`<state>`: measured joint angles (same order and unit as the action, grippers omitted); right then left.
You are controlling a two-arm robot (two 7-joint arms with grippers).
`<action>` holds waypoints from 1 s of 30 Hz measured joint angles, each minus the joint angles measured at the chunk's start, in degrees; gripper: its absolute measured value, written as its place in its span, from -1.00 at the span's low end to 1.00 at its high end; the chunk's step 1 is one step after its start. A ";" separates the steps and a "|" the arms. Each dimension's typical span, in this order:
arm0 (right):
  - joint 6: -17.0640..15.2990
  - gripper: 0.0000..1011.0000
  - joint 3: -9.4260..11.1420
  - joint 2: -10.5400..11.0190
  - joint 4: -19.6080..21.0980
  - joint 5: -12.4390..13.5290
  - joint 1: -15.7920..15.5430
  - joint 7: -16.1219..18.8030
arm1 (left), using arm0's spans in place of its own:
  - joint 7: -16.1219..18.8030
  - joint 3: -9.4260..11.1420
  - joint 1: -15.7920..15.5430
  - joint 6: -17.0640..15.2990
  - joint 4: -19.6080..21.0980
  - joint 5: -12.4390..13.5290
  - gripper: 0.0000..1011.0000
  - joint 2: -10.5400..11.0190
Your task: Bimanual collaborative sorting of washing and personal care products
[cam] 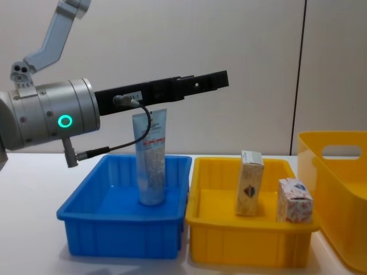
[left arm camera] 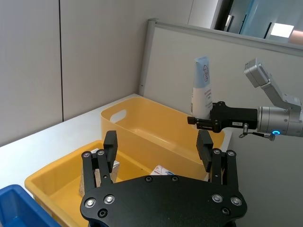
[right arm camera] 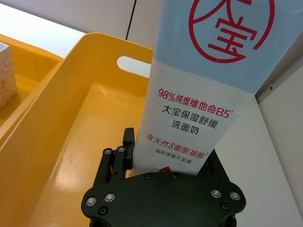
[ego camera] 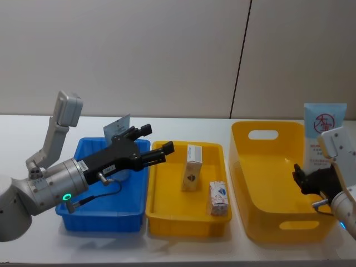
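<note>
Quick rundown of what you're looking at. Your right tool [ego camera: 301, 179] sits at the far right edge of the head view, pinched on the lower end of the held tube [ego camera: 323, 131]. That's the pale-blue and white one with the red circle mark, and it stands upright. It's right by the outer wall of the big yellow bin [ego camera: 278, 228]. In the right wrist view the fingers [right arm camera: 127, 144] press on both sides of the tube, with the bin's floor bare underneath.

Your left tool [ego camera: 157, 139] comes in from the left of the head view. It hovers above the spot where the blue tray [ego camera: 100, 219] meets the yellow tray [ego camera: 183, 219]. Its fingers are spread wide with nothing between them (the left wrist view shows the gap clearly).

The standing tube [cam: 152, 157] is upright inside the blue tray, left of centre in the chest view, right below the left arm's cable.

Both boxes are in the yellow tray in the middle of the frame. The tall box [ego camera: 193, 167] stands upright near the centre. The small box [ego camera: 219, 198] is just beside it, closer to the front right corner, and the two look slightly apart. All three containers sit side by side on the white counter [ego camera: 28, 139].
</note>
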<state>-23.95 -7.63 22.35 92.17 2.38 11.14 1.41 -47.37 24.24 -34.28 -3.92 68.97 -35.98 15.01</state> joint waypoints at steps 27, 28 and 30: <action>-0.69 0.98 0.24 0.12 -0.17 0.26 -0.05 0.55 | 0.00 0.00 0.00 0.00 0.00 0.00 0.98 0.00; -0.70 0.98 0.24 0.12 -0.18 0.27 -0.05 0.57 | 0.00 0.00 0.00 0.00 0.00 0.00 0.98 0.00; -0.70 0.98 0.25 0.12 -0.17 0.27 -0.05 0.57 | 0.00 0.00 0.00 0.00 0.00 0.00 0.98 0.00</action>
<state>-24.65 -7.38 22.48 92.00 2.65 11.09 1.98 -47.38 24.25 -34.28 -3.91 68.97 -35.98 15.00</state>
